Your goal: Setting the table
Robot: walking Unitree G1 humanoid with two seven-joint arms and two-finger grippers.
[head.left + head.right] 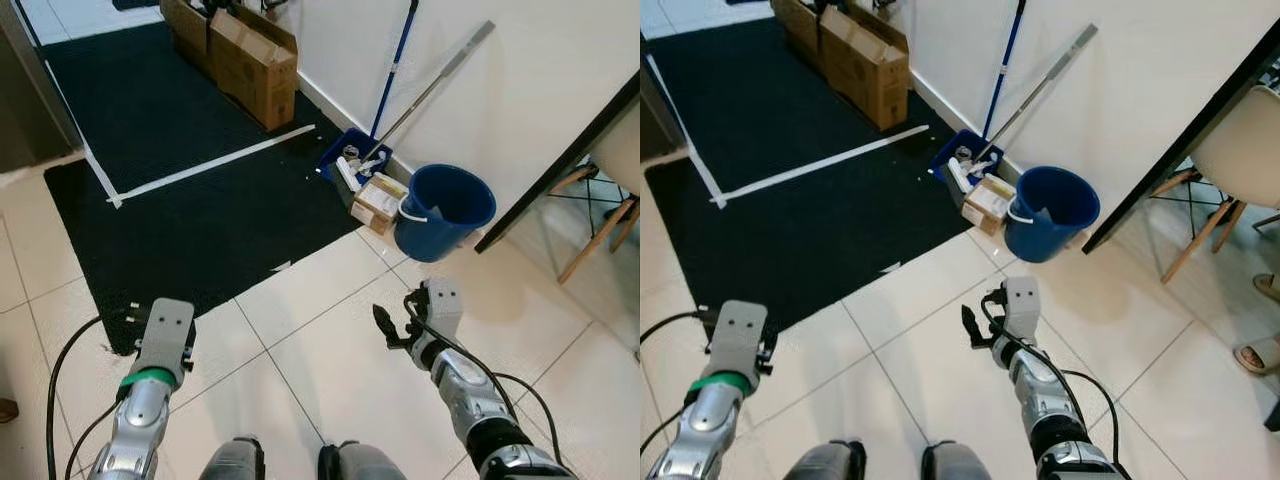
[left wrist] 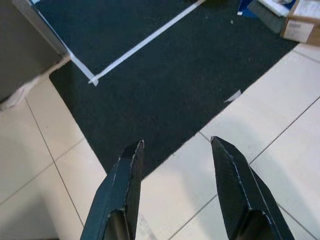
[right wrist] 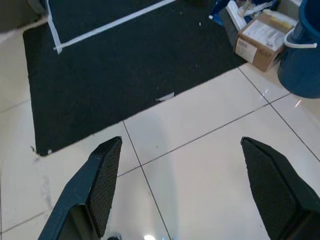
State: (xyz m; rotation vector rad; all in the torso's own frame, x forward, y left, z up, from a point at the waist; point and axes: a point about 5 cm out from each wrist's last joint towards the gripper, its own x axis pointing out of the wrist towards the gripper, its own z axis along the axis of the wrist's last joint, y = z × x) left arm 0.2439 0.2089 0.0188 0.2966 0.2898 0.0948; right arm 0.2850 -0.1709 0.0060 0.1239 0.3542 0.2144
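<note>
A dark frame at the wall's edge point(image 1: 560, 165) runs diagonally at the right, with a light wooden chair point(image 1: 612, 185) tucked beside it; no tableware can be seen. My left gripper point(image 2: 175, 145) hangs low over the border between black mat and white tiles, open, nothing between its fingers. My right gripper point(image 3: 180, 142) is held out over the tiles in front of me, open wide and empty. In the left eye view the right gripper point(image 1: 393, 326) sits a short way before the bucket.
A blue bucket point(image 1: 445, 210) stands by the wall with a small cardboard box point(image 1: 378, 200), a blue dustpan point(image 1: 350, 160) and leaning mop handles point(image 1: 395, 60). Larger cardboard boxes point(image 1: 255, 60) line the wall. The black mat point(image 1: 190, 200) carries white tape. A person's sandalled foot point(image 1: 1260, 352) is at the right.
</note>
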